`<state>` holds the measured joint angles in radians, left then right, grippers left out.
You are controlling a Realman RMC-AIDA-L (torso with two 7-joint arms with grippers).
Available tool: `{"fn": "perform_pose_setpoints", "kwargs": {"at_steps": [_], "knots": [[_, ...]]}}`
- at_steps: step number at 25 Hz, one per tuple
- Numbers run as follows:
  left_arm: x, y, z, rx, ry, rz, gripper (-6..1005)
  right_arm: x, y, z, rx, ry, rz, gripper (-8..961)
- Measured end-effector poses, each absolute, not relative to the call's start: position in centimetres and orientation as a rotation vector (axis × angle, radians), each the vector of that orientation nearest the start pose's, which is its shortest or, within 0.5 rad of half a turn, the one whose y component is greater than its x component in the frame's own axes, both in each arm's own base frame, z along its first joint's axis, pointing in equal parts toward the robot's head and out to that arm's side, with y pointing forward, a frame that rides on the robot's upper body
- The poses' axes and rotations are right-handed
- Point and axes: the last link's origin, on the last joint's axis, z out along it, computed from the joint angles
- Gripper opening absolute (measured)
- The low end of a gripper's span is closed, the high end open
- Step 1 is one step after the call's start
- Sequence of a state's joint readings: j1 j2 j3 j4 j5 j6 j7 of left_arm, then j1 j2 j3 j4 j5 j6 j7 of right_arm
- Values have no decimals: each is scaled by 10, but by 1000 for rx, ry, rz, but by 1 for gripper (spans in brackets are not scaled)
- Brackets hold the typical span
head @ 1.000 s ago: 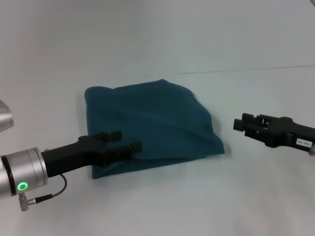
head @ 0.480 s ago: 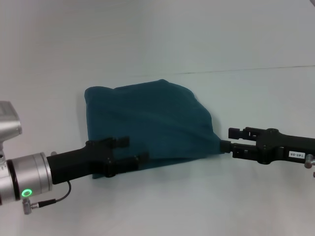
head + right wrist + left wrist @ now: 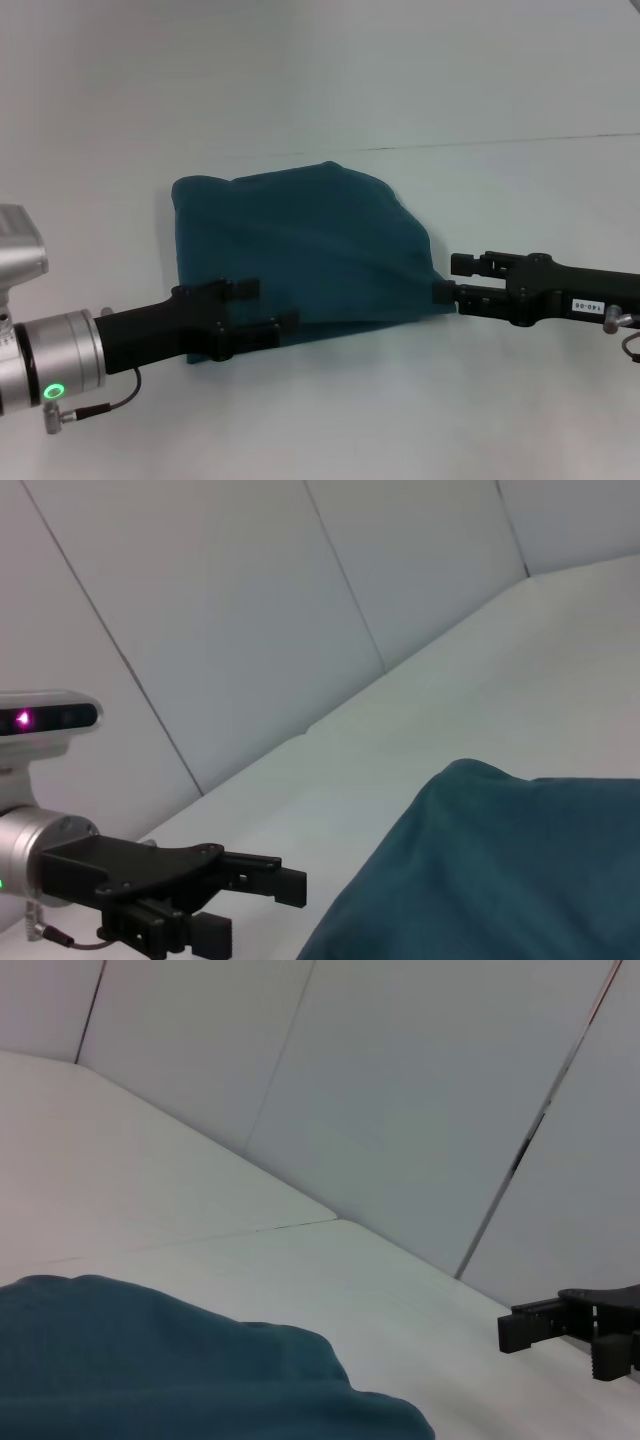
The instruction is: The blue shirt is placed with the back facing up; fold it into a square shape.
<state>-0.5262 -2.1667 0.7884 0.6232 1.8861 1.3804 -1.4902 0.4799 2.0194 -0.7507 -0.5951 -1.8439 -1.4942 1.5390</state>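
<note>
1. The left gripper (image 3: 262,312) sits at the shirt's near left corner, fingers parted, one above and one at the fabric edge; a firm hold isn't clear.
2. The right gripper (image 3: 452,279) meets the near right corner, fingers parted around the hem.
3. The shirt (image 3: 300,250) lies mid-desk (image 3: 500,400), already folded into a rough, rumpled block; squaring the edges seems left.

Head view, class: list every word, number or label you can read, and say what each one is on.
White label on the right gripper, on its body: printed characters too small to read for certain.
Blue shirt: no lettering shows on it.
Left gripper: no text.
</note>
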Motion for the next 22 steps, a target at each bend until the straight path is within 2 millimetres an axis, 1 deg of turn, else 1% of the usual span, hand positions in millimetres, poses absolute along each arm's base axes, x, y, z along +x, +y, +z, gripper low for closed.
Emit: {"fn": "perform_pose_setpoints", "kwargs": {"at_steps": [8, 15, 22], "knots": [[-245, 336, -45, -2620, -858, -784, 879, 279, 334, 15, -2583, 909, 787, 725], [-247, 334, -47, -2638, -842, -755, 878, 277, 336, 11, -2622, 905, 739, 725], [-245, 333, -47, -2656, -804, -752, 878, 276, 337, 11, -2621, 901, 739, 725]]}}
